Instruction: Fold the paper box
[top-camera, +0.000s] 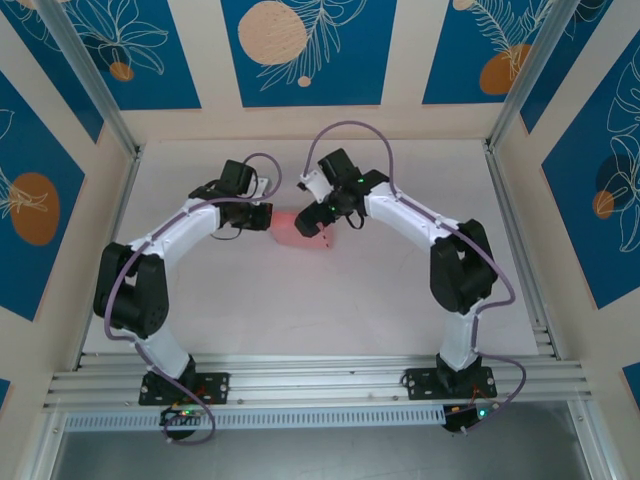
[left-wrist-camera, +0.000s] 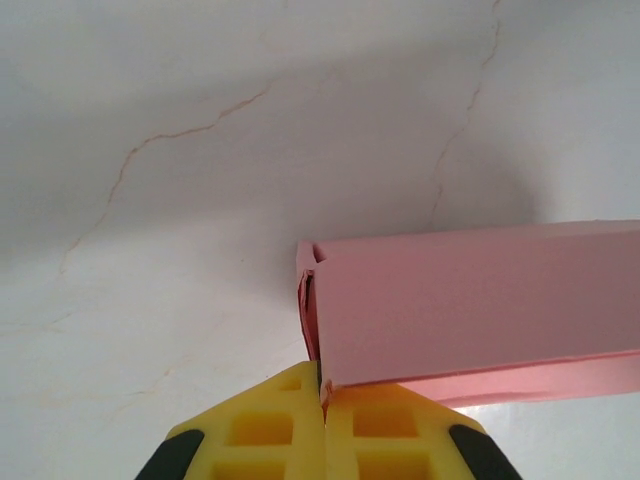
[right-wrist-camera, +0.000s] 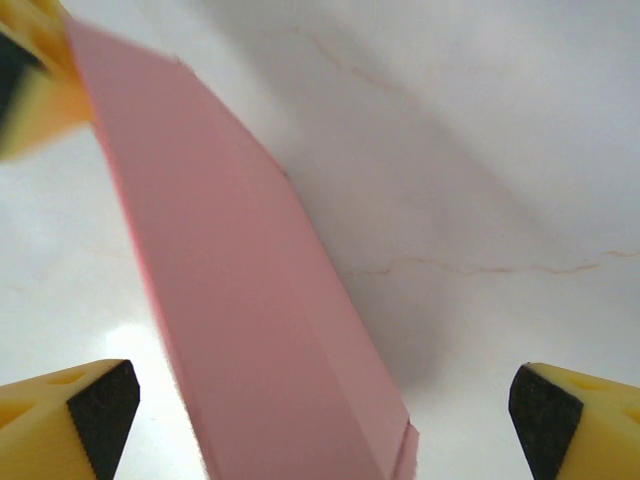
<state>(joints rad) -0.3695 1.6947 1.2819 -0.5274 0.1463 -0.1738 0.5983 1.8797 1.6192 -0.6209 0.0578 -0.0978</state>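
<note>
The paper box (top-camera: 298, 228), a pink rectangular box of thin card, is near the middle of the white marbled table (top-camera: 400, 300), between the two grippers. The left gripper (left-wrist-camera: 322, 400) is closed completely and pinches a thin edge at one end corner of the box. The right gripper (right-wrist-camera: 325, 405) is opened wide around the box's other end, with bare table visible between each tip and the card.

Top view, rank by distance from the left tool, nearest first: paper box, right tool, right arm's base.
1. paper box: pinched in the shut left tool, just to its right.
2. right tool: open, at the paper box's right side.
3. right arm's base: near table edge, bottom right.
</note>
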